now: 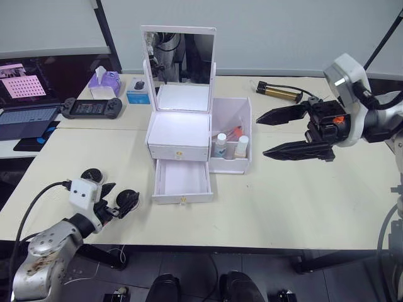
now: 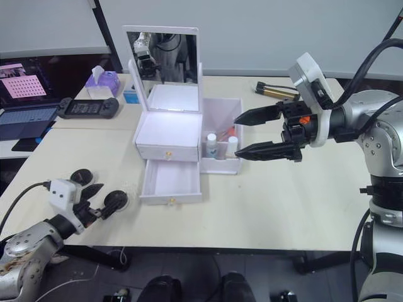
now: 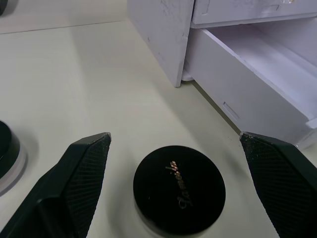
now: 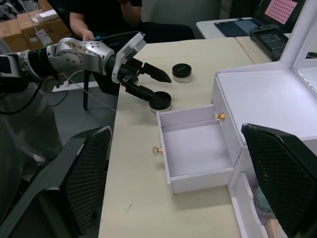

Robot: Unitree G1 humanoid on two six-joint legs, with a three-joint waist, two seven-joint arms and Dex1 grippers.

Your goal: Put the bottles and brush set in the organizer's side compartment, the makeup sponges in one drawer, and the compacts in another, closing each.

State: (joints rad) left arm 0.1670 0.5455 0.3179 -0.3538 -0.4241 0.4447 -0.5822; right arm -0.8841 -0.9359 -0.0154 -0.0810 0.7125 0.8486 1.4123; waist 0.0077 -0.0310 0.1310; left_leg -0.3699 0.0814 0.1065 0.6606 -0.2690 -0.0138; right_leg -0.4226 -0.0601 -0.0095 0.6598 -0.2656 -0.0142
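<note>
The organizer sits mid-worktop, its lower drawer pulled out toward the front edge with bare surface all round it. Near the front left edge, the left gripper has its fingers spread wide, a black compact lying between them untouched. Another compact lies just beyond. The right gripper hangs open beside the side compartment, which holds bottles.

Office or lab: laptop, desks.
</note>
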